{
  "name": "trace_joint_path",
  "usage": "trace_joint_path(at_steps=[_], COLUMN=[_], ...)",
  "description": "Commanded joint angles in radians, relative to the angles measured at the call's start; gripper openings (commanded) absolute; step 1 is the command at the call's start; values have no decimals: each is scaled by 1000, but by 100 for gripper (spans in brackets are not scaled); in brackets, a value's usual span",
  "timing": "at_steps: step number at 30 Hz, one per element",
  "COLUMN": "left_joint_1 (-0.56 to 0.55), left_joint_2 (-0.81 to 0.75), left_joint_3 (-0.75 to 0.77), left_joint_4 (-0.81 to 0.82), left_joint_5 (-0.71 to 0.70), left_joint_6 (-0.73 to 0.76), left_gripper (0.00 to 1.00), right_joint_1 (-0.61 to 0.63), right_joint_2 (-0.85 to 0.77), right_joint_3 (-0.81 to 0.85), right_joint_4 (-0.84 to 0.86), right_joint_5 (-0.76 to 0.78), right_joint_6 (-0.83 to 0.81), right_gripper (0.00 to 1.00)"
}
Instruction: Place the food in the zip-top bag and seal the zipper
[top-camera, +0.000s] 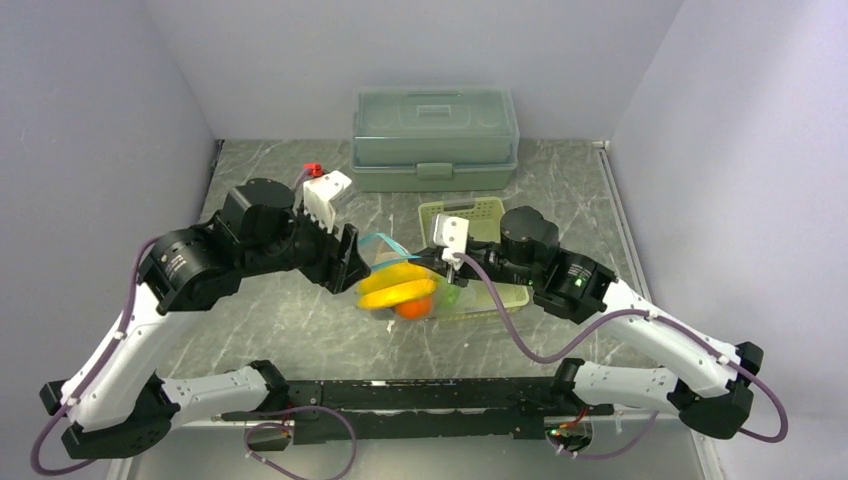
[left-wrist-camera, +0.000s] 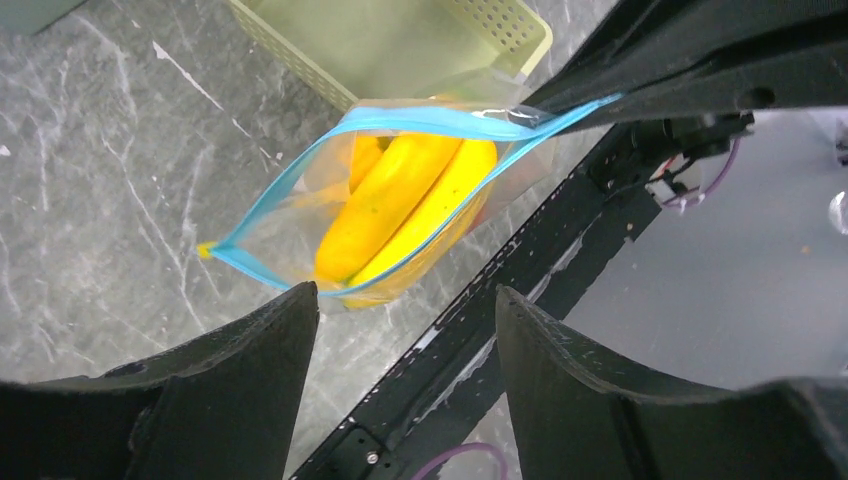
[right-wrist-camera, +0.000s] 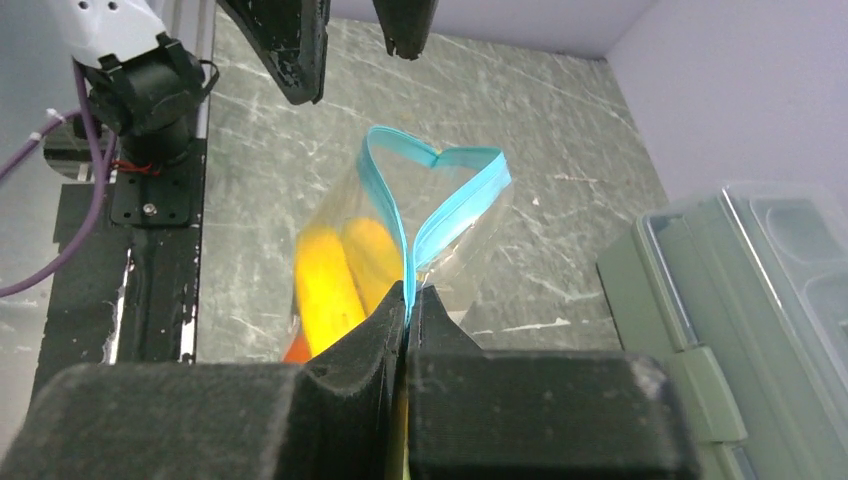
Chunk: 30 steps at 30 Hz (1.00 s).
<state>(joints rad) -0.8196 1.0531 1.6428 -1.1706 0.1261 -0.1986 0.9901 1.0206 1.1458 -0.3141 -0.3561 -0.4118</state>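
The clear zip-top bag (top-camera: 400, 285) hangs from my right gripper (right-wrist-camera: 408, 292), which is shut on one end of the teal zipper (right-wrist-camera: 385, 190). The bag's mouth gapes open in a loop. Inside it lie the yellow bananas (left-wrist-camera: 400, 205), with an orange ball (top-camera: 412, 308) under them. My left gripper (left-wrist-camera: 405, 295) is open with nothing between its fingers (right-wrist-camera: 290, 50). It hovers just off the bag's free end (left-wrist-camera: 210, 250), apart from it. In the top view the left gripper (top-camera: 350, 262) sits left of the bag and the right gripper (top-camera: 447, 268) right of it.
A pale green slotted basket (top-camera: 478, 212) lies behind the bag under my right arm. At the back stands a large translucent green lidded box (top-camera: 435, 135). The black base rail (top-camera: 420, 395) runs along the near edge. Grey walls close in on both sides.
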Motion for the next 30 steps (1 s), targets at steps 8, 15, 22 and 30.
trace_joint_path(at_steps=[8, 15, 22, 30], left_joint_1=[3, 2, 2, 7], left_joint_2=[-74, -137, -128, -101], left_joint_3=[-150, -209, -262, -221], left_joint_4=[239, 324, 349, 226], left_joint_5=[-75, -114, -123, -262], left_joint_6=[-496, -689, -874, -999], left_gripper=[76, 81, 82, 91], right_joint_1=[15, 78, 156, 185], right_joint_2=[11, 36, 97, 144], right_joint_3=[1, -57, -80, -114], right_joint_4=[144, 308, 468, 602], right_joint_5=[229, 340, 429, 479], right_joint_6=[130, 66, 0, -66], right_gripper=[0, 0, 0, 0])
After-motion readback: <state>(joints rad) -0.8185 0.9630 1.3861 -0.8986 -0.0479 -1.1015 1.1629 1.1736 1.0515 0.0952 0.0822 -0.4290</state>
